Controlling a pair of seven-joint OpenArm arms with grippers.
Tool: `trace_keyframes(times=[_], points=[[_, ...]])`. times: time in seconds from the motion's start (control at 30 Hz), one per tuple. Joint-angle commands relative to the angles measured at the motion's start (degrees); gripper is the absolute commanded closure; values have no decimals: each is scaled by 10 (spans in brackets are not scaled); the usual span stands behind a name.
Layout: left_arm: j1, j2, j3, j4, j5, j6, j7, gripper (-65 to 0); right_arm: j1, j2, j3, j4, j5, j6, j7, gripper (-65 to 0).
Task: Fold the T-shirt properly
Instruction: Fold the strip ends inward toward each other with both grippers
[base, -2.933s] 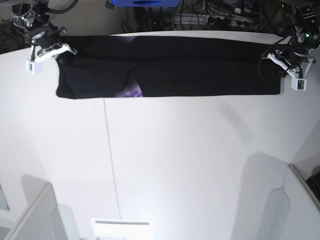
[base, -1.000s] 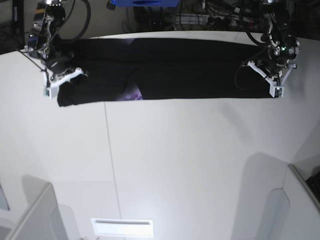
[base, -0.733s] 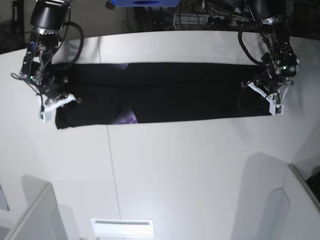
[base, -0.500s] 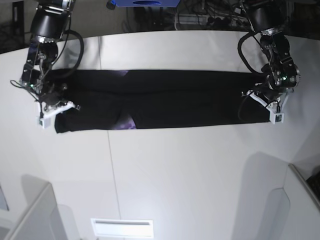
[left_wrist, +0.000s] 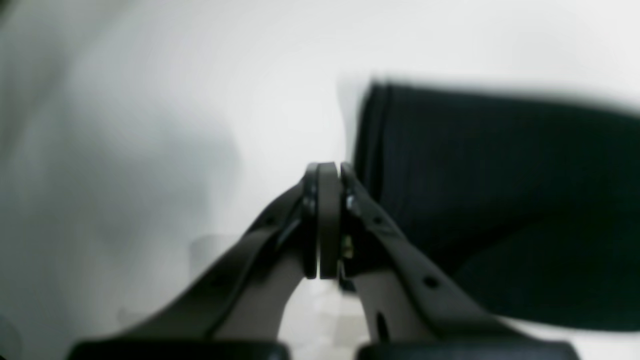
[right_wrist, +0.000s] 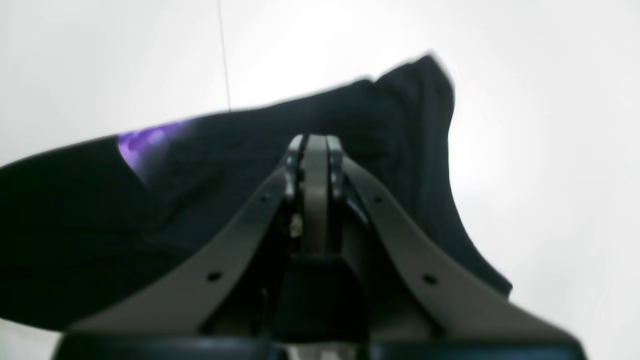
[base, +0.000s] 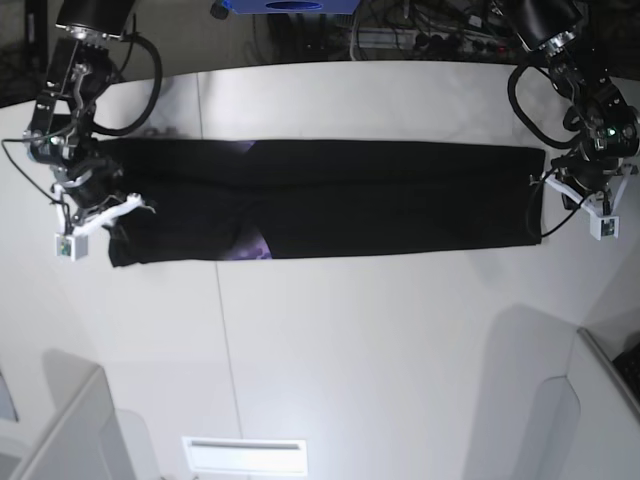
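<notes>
The black T-shirt (base: 380, 200) lies as a long flat band across the far half of the white table (base: 400, 350). A bit of purple print (base: 255, 245) shows at its near edge. My right gripper (base: 105, 208) is at the band's left end. In the right wrist view it (right_wrist: 314, 140) is shut, its tips over the black cloth (right_wrist: 100, 225), the purple patch (right_wrist: 135, 142) to their left; no cloth shows between the jaws. My left gripper (base: 560, 190) is just beyond the band's right end. In the left wrist view it (left_wrist: 327, 167) is shut and empty, the shirt edge (left_wrist: 500, 200) to its right.
A thin seam (base: 222, 340) runs down the table. Grey box shapes stand at the near left (base: 60, 430) and near right (base: 600, 400) corners, and a white panel (base: 245, 455) lies at the near edge. Cables (base: 440, 35) and a blue object (base: 285, 5) lie behind the table.
Both arms dragged the shirt band from the far edge toward the near side. In the last half second both grippers moved outward, and the left one is now off the shirt's right end.
</notes>
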Motion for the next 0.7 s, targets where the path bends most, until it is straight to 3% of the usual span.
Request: trace_keyframes(times=[0.0,0.07,0.13,0.27,0.37,0.5,0.67], points=[[-1,-11,-13,8,-3,-24,-16,0,4,8,3,8,4,2,14,0],[7,-10,-25,9,-3,-63,-20,0,-1,7,0,8,4,2,14,0],[7,-9,-34,8,-3,-80,-20,-10,-5,10,-23,8,4,2,14,0],[2,-9,-34,-22,-3,-86,-20,-374,-7,8,-57,8,3,2,14,0],[0,-9,-30,-65,-23,-86,-21,-555,-8,8,-81,8,3,2,14,0],[-15,-12,-28,-140,-92,-83,-21,-592,-8,7,-97,8,3,1,14,0],[-26,-11,-24,-192,-98,-82,-49,-592,-14,6,-96,9,3,1,14,0]])
